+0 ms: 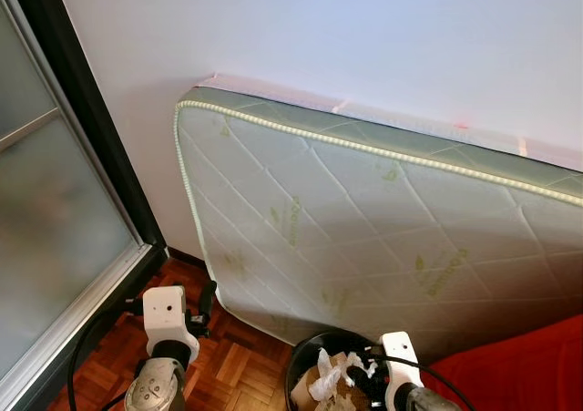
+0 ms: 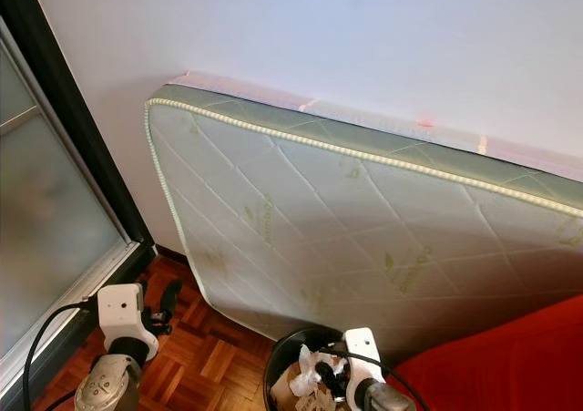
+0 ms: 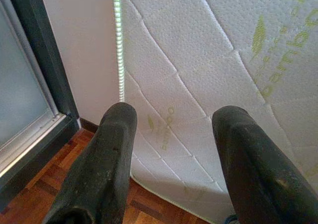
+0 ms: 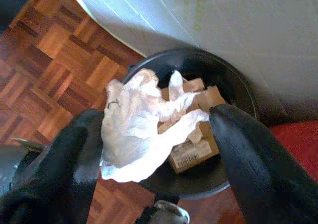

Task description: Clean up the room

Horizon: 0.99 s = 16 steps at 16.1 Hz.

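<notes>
A quilted white mattress point(image 1: 364, 238) with pale green piping and faint green lettering leans on its long edge against the plain white wall point(image 1: 346, 37), above a parquet floor point(image 1: 228, 361) of reddish wood. On my left runs a sliding door point(image 1: 46, 220) with frosted glass in a dark frame. A red fabric surface point(image 1: 519, 365), perhaps a sofa or cover, lies at my lower right, just beside the mattress foot.

At the base of the mattress stands a round black waste bin point(image 4: 233, 92). Inside it lies a brown cardboard box point(image 4: 194, 149) with a printed label. My right gripper point(image 4: 154, 139) hangs directly over the bin's mouth, its two black fingers spread wide. A crumpled white tissue point(image 4: 139, 129) sits between them: it touches both fingers. I cannot tell whether the tissue rests on the fingers or is already loose.

My left gripper point(image 3: 171, 154) is raised near the floor by the door frame, pointing at the mattress's lower corner, fingers parted with nothing between them.
</notes>
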{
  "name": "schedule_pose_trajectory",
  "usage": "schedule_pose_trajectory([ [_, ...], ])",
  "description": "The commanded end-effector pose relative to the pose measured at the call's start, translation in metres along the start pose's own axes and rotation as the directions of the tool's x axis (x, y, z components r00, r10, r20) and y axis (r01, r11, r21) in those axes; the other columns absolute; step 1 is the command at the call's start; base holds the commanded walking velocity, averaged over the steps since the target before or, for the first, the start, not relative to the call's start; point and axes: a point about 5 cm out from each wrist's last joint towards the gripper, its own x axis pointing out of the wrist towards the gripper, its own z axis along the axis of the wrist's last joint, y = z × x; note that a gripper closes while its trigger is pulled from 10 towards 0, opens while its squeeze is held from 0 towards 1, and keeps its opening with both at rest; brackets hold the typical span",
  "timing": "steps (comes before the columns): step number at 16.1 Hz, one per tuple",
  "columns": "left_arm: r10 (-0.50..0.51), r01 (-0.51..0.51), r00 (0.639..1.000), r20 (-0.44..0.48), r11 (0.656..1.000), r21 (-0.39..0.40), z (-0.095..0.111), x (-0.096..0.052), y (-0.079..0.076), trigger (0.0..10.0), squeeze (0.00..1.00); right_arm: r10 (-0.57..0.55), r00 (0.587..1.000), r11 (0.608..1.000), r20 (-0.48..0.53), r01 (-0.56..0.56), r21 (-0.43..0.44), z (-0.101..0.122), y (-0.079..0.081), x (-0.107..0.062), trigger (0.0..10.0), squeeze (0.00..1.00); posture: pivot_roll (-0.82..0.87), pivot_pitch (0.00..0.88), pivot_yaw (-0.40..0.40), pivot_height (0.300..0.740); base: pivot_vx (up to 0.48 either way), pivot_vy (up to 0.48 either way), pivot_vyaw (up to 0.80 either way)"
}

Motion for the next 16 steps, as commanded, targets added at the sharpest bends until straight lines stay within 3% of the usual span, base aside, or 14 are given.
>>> schedule_pose_trajectory([
  [1,0.004,-0.004,1.000,-0.016,1.000,-0.012,-0.003,0.000,0.000,10.0,0.00,-0.009,1.000,1.000,0.006,0.009,0.008,-0.003,-0.002,-0.002,10.0,1.00,0.19,0.050,-0.065,0.740,0.000,0.000,0.00],
  [3,0.005,-0.006,1.000,-0.017,1.000,-0.013,-0.003,0.000,0.000,10.0,0.00,-0.065,0.998,0.986,0.012,0.066,-0.155,-0.002,-0.007,-0.003,10.0,1.00,0.19,0.050,-0.065,0.740,0.000,0.000,0.00],
  [5,0.004,-0.004,1.000,-0.015,1.000,-0.014,-0.003,0.000,0.000,10.0,0.00,-0.070,0.998,0.992,0.007,0.071,-0.107,-0.005,-0.008,-0.004,10.0,1.00,0.19,0.050,-0.065,0.740,0.000,0.000,0.00],
  [8,0.005,-0.005,1.000,-0.016,1.000,-0.014,-0.003,0.001,0.000,10.0,0.00,0.002,0.998,0.991,-0.068,-0.011,-0.136,-0.021,0.003,-0.005,10.0,1.00,0.19,0.049,-0.065,0.740,0.000,0.000,0.00],
  [11,0.005,-0.005,1.000,-0.015,1.000,-0.013,-0.002,0.001,0.000,10.0,0.00,0.000,1.000,0.993,0.000,0.000,-0.119,-0.016,0.008,-0.003,10.0,1.00,0.19,0.049,-0.065,0.740,0.000,0.000,0.00],
  [13,0.005,-0.005,1.000,-0.015,1.000,-0.012,-0.002,0.001,0.000,10.0,0.00,-0.053,0.998,0.985,0.043,0.059,-0.163,-0.008,0.005,-0.002,10.0,1.00,0.19,0.048,-0.064,0.740,0.000,0.000,0.00],
  [14,0.005,-0.005,1.000,-0.015,1.000,-0.012,-0.002,0.001,0.000,10.0,0.00,-0.079,0.994,0.968,0.078,0.096,-0.234,0.000,0.003,-0.001,10.0,0.00,0.19,0.048,-0.064,0.740,0.000,0.000,0.00],
  [15,0.005,-0.005,1.000,-0.015,1.000,-0.012,-0.002,0.001,0.000,10.0,0.00,-0.082,0.993,0.962,0.087,0.101,-0.253,0.002,0.003,-0.001,10.0,0.00,0.19,0.048,-0.064,0.740,0.000,0.000,0.00],
  [16,0.005,-0.005,1.000,-0.015,1.000,-0.012,-0.002,0.001,0.000,10.0,0.00,-0.085,0.987,0.922,0.133,0.129,-0.366,0.021,0.008,0.004,10.0,0.00,0.19,0.048,-0.064,0.740,0.000,0.000,0.00],
])
